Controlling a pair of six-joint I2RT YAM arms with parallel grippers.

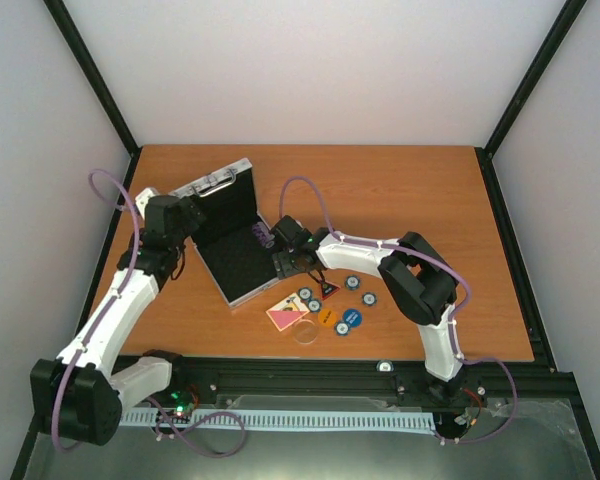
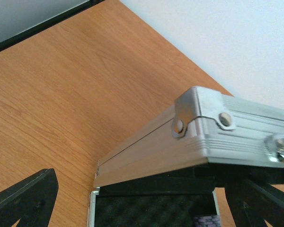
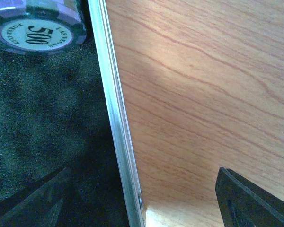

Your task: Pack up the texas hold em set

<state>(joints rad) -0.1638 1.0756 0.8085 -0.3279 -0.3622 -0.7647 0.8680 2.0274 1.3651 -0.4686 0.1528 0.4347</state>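
Note:
The silver case [image 1: 212, 190] stands open at the table's left, its lid raised and its black foam [image 1: 242, 265] facing up. A purple chip stack [image 1: 262, 236] sits inside; the right wrist view shows a chip marked 500 [image 3: 35, 33]. My left gripper [image 1: 193, 228] is open by the lid's left end, and the lid [image 2: 194, 142] shows at the lower right of its view. My right gripper [image 1: 283, 262] is open, straddling the case's right rim [image 3: 116, 123]. On the table lie blue-white chips [image 1: 351, 283], a red-black triangle [image 1: 328, 290], a pink card deck [image 1: 285, 316], an orange disc [image 1: 327, 318], a blue disc [image 1: 350, 319] and a clear disc [image 1: 307, 333].
The wooden table [image 1: 420, 200] is walled by white panels with black frame posts. The loose pieces lie just right of the case's front corner, near the table's front edge. Purple cables loop over both arms.

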